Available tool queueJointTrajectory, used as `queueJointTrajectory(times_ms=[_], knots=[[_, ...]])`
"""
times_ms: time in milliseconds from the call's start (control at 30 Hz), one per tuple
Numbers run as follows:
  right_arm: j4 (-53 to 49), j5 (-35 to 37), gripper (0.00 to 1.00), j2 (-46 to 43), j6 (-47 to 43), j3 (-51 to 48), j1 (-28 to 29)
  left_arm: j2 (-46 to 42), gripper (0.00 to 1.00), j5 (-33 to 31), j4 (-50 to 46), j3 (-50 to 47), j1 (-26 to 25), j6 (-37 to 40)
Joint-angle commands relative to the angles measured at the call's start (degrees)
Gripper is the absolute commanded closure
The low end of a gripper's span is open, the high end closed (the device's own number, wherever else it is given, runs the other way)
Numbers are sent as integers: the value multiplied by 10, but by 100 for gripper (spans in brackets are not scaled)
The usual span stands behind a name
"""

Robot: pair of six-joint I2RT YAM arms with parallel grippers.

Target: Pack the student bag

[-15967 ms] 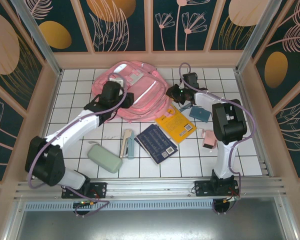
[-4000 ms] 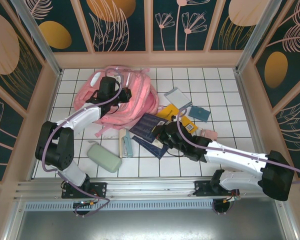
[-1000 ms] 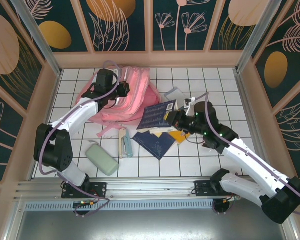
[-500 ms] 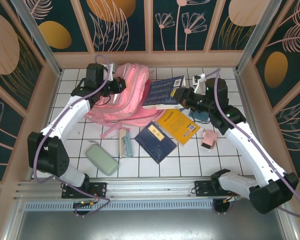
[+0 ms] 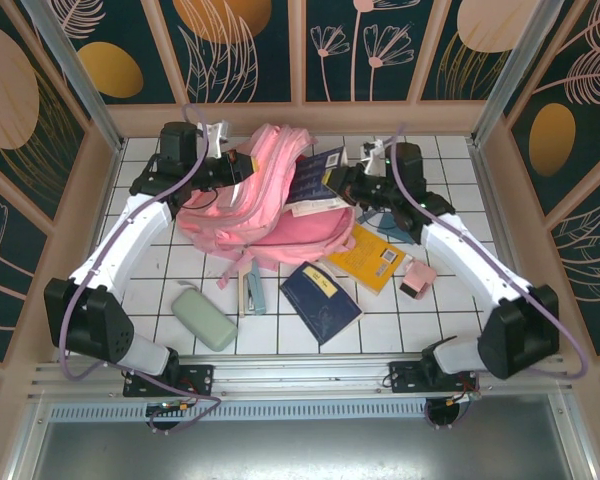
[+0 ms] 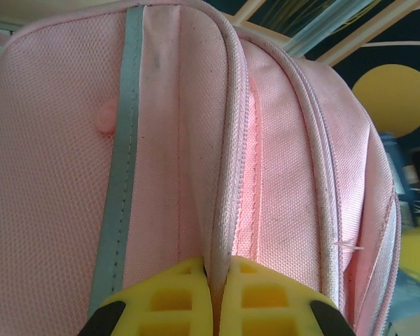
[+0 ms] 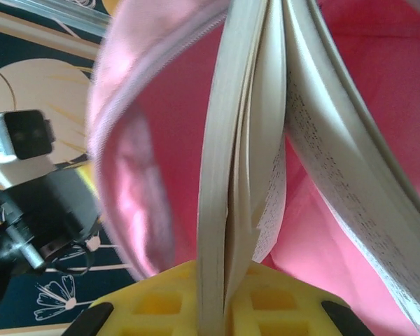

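While the book goes in, the mouth wants holding wide and the spine feeding straight, so pages do not snag on the zip.

From above, the large soft pink fabric backpack slumps on the white tiled table. At its left top edge the left gripper is clamped on the rim. At its right the right gripper grips a dark blue book partly inside its opening.

On the left wrist, yellow fingers pinch a piped seam beside a pale grey strip.

On the right wrist, pale pages fan out from between the pads, with deep pink lining around them.
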Motion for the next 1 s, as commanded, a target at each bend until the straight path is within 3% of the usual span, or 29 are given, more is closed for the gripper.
queueJointTrajectory(times_ms=[0, 467, 500, 567, 667, 833, 967], knots=[[91, -14, 85, 44, 33, 44, 30, -48, 100, 58, 108, 22, 9, -18], [283, 10, 83, 304, 192, 168, 123, -60, 100, 82, 156, 10, 17, -47], [281, 12, 78, 324, 193, 186, 127, -60, 100, 79, 155, 8, 18, -46], [222, 18, 51, 374, 173, 247, 138, -60, 100, 73, 154, 4, 18, -42], [97, 59, 30, 388, 105, 305, 141, -61, 100, 48, 143, 1, 27, -37], [-15, 166, 15, 279, 20, 247, 116, -67, 100, 12, 142, -11, 53, -51], [-49, 170, 13, 197, -18, 186, 91, -60, 100, 10, 149, -16, 57, -59]])
